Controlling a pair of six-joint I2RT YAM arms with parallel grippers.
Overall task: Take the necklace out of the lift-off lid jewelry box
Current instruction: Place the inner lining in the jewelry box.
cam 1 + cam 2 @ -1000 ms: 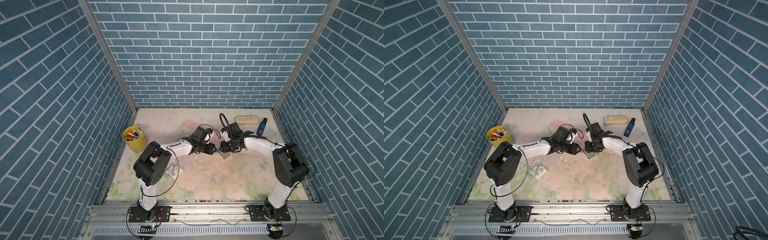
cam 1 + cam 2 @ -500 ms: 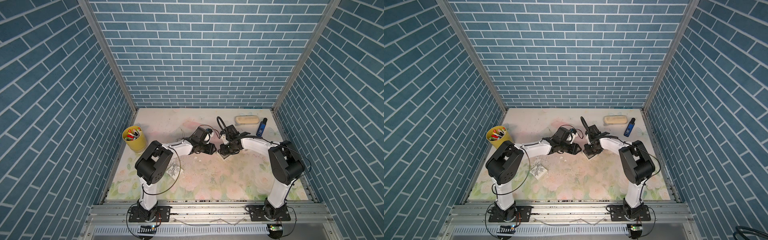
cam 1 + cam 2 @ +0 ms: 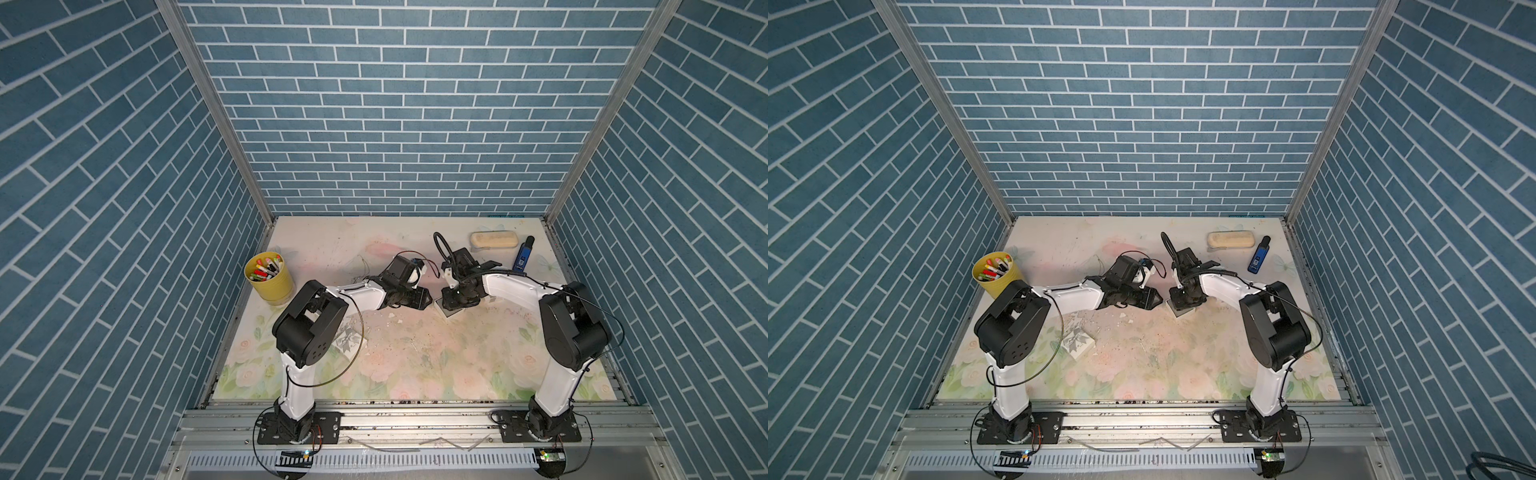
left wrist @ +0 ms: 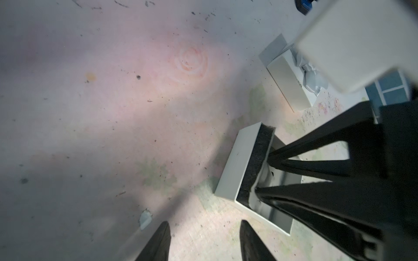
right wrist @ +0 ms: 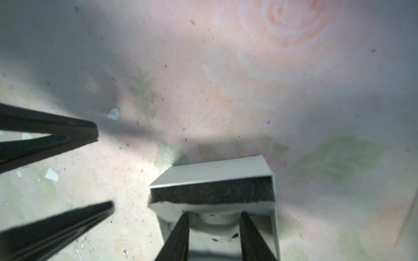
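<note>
The open white jewelry box, lined with black foam, sits mid-table. My right gripper reaches down into it, jaws apart, with its fingertips resting on the white insert on either side of a hump. No necklace shows on the insert or between the fingers. My left gripper hovers just left of the box, open and empty, pointing at it. Its fingers show in the right wrist view. The patterned lift-off lid lies by the left arm.
A yellow cup of markers stands at the left edge. A beige case and a blue device lie at the back right. Small white chips are scattered on the floral mat near the box.
The right arm's forearm and wrist have swung slightly left while its fingers stayed in the box. The left arm has hardly moved.
</note>
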